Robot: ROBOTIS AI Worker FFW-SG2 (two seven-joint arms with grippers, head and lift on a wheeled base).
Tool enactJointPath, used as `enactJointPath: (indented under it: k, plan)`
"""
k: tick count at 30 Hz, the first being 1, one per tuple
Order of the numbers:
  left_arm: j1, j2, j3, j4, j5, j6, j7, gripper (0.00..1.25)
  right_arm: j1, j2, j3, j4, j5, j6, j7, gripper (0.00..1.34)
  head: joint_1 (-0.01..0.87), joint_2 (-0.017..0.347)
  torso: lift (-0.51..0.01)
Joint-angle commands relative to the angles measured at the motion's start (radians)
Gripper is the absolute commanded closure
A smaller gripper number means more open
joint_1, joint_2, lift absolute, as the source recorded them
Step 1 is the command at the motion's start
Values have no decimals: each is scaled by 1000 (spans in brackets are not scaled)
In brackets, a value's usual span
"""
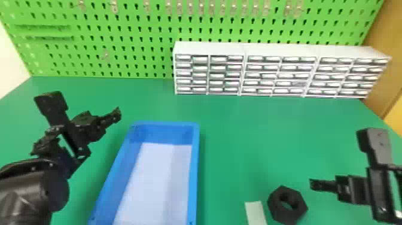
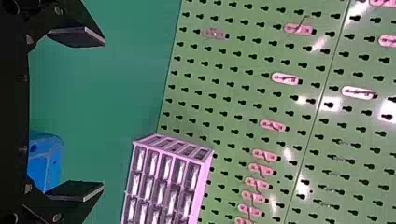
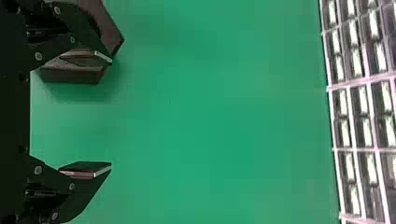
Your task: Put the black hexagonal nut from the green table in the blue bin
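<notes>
Head view: nut (image 1: 284, 213) on table (image 1: 233, 155), at 8 o'clock from your right jaws, spread and empty; left jaws likewise. Straddle opposite flats, close squarely, lift above rim of bin (image 1: 195, 167), 10 o'clock from nut.

From where I stand: bin (image 1: 194, 167) on table (image 1: 233, 128), left of nut (image 1: 285, 216). Nut also on table, near side. Strip (image 1: 256, 213) between bin and nut, just beside nut. Drawers (image 1: 278, 71) at table's back, behind nut, mostly right of bin. Pegboard (image 1: 134, 39) behind drawers, along back edge. Hooks (image 1: 211, 7) on pegboard. Left gripper (image 1: 83, 103) left of bin, right gripper (image 1: 341, 158) right of nut.
</notes>
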Motion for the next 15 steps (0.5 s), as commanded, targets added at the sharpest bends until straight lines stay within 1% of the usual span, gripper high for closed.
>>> enactJointPath:
  k: [1,6,10,15]
  plan:
    - [-1,0,-10,0,-2,0,0,186,-12,5,34,6,2,4,0,467,666,32,-100]
    - [-2,0,-19,0,-3,0,0,186,-20,14,63,17,11,4,0,467,666,32,-100]
    - [-4,0,-19,0,-3,0,0,186,-28,20,106,21,37,4,0,467,666,32,-100]
    - [-4,0,-19,0,-5,0,0,186,-29,28,121,31,49,4,0,467,666,32,-100]
